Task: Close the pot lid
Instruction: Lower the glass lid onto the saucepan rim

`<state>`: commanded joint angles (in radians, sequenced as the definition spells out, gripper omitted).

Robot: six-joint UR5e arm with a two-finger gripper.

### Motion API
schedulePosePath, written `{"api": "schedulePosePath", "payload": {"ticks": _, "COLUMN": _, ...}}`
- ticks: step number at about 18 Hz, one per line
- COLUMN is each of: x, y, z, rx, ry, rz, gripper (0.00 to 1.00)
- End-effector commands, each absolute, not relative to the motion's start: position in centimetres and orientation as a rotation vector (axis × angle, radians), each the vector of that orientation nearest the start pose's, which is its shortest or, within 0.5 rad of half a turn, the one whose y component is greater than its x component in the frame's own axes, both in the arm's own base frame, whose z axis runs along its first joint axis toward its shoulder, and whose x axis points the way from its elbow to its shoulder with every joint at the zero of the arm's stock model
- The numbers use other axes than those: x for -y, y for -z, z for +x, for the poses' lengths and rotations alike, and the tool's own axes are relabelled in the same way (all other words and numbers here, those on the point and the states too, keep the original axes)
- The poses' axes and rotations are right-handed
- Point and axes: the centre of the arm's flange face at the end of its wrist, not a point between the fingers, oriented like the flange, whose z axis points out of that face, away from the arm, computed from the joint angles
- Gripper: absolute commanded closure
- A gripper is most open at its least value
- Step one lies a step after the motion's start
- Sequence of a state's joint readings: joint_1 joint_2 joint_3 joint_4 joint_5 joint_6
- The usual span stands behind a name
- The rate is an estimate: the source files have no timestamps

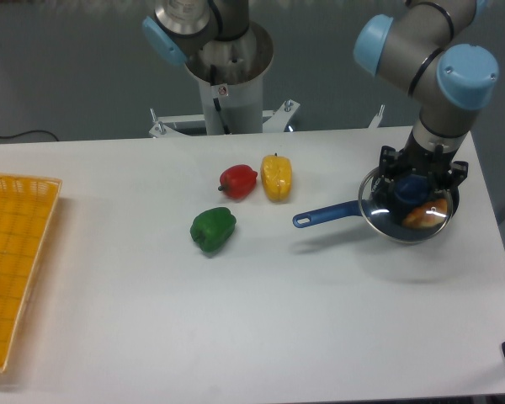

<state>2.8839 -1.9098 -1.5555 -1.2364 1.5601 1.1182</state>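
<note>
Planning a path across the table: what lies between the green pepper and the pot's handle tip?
Nothing: in the camera view, only bare white table lies between the green pepper and the handle. The yellow pepper sits farther back.

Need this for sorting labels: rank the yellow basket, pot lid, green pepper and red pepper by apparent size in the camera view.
1. yellow basket, though cut off at the edge
2. pot lid
3. green pepper
4. red pepper, close to the green, which sits nearer the camera
</note>
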Motion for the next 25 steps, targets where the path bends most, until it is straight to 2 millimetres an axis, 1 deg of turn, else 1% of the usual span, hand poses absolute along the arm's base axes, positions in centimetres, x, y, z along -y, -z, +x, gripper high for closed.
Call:
{"api": "schedulePosePath", "payload": {"ticks": 9, "x": -26.7, "y": -33.4, "z": -57.0, "rx": 0.269, "ry": 0.001, "rz": -3.117, "gripper": 0.45}}
{"api": "schedulePosePath", "payload": {"ticks": 10, "x": -26.6, "y": -33.0, "z": -57.0, "rx": 0.264, "ry": 0.006, "rz": -3.119, "gripper": 0.45}}
{"api": "schedulePosePath", "payload": {"ticks": 15, "x": -26.4, "y": -32.4, "z": -57.4, "rx": 0.271, "ry": 0.008, "rz": -3.119, "gripper": 0.45}}
{"api": "schedulePosePath", "payload": {"ticks": 18, "x": -26.3, "y": -32.3, "z": -57.5, "rx": 0.250, "ry": 0.010, "rz": -3.121, "gripper": 0.45}}
{"api": "schedulePosePath", "payload": {"ticks": 22, "x": -25.3, "y": -32.2, "z": -57.9, "rx": 0.240, "ry": 0.012, "rz": -3.122, "gripper": 0.45}}
{"api": "schedulePosePath", "payload": {"ticks": 25, "x": -25.1, "y": -32.1, "z": -58.0, "rx": 0.214, "ry": 0.017, "rz": -3.124, "gripper": 0.45}}
